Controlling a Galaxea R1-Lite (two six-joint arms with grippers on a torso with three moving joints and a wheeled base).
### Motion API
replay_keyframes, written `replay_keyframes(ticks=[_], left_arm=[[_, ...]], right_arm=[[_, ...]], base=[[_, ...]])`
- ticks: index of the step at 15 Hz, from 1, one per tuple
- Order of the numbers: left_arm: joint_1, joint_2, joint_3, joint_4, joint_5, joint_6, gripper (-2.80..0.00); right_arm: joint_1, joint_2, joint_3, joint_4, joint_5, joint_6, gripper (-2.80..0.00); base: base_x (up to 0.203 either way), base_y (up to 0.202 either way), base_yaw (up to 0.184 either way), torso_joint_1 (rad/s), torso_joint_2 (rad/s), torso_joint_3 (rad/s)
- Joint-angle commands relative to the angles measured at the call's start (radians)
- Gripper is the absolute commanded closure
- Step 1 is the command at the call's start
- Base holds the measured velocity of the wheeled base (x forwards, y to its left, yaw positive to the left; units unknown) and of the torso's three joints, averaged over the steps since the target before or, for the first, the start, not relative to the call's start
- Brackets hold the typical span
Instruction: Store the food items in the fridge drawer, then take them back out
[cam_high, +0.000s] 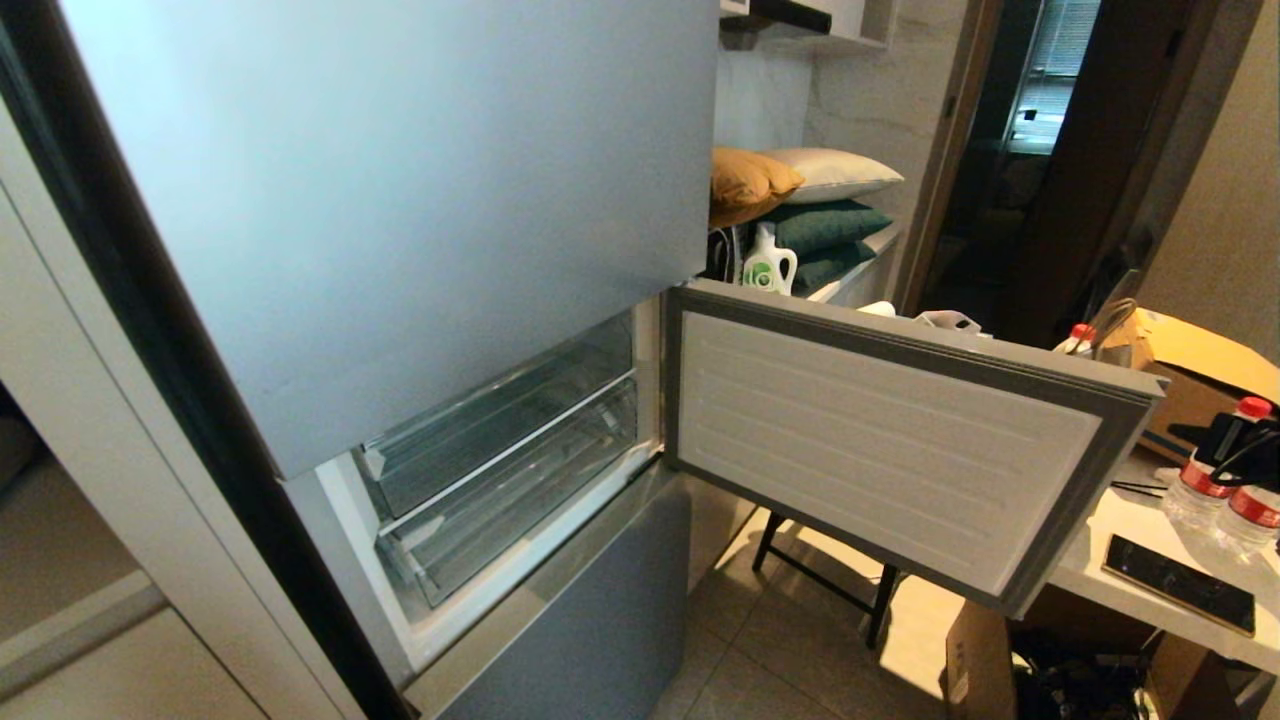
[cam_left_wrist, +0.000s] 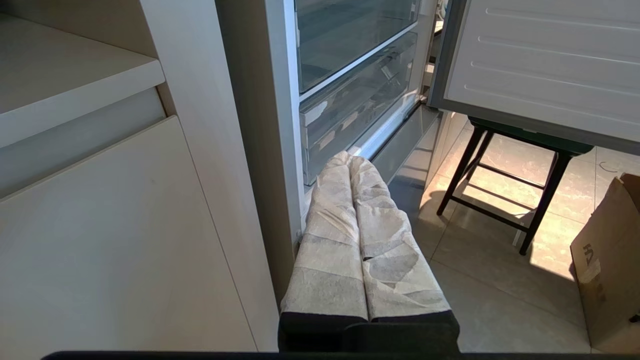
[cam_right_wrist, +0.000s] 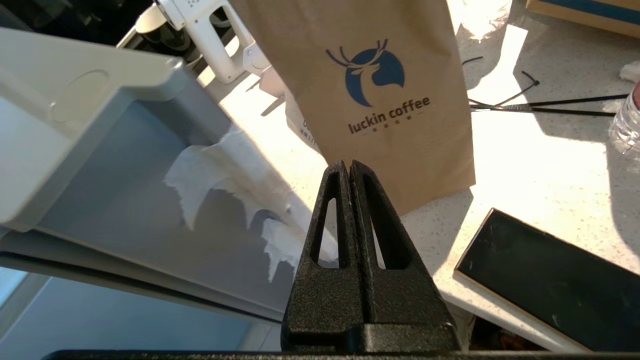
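The silver-grey fridge (cam_high: 400, 200) has its middle door (cam_high: 900, 430) swung open to the right. Inside, two clear drawers are pushed in, an upper one (cam_high: 500, 415) and a lower one (cam_high: 515, 500); I cannot tell which is the fridge drawer, and nothing shows in either. The food items are out of view. Only part of my right arm shows in the head view, at the right edge. My left gripper (cam_left_wrist: 350, 157), wrapped in pale tape, is shut and empty, low beside the fridge's left edge. My right gripper (cam_right_wrist: 348, 164) is shut and empty over a white counter (cam_right_wrist: 540, 165), facing a brown paper bag (cam_right_wrist: 380, 90).
The open door's grey outer face (cam_right_wrist: 125, 175) with torn white film is beside my right gripper. A dark phone (cam_right_wrist: 550, 280) lies on the counter. A black stool (cam_left_wrist: 505, 200) stands under the door. Water bottles (cam_high: 1200, 480) and a cardboard box (cam_high: 1190, 380) are on the right table.
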Motion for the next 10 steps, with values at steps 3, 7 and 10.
replay_keyframes(ticks=[3, 7, 10], left_arm=[[0.000, 0.001, 0.011, 0.000, 0.000, 0.000, 0.00], [0.000, 0.000, 0.011, 0.000, 0.000, 0.000, 0.00], [0.000, 0.001, 0.011, 0.000, 0.000, 0.000, 0.00]], right_arm=[[-0.004, 0.017, -0.008, -0.006, 0.033, 0.001, 0.00], [-0.005, 0.039, -0.033, -0.007, 0.089, 0.003, 0.00], [-0.018, 0.043, -0.042, -0.005, 0.097, 0.006, 0.00]], base=[[0.000, 0.000, 0.000, 0.000, 0.00, 0.000], [0.000, 0.000, 0.000, 0.000, 0.00, 0.000], [0.000, 0.000, 0.000, 0.000, 0.00, 0.000]])
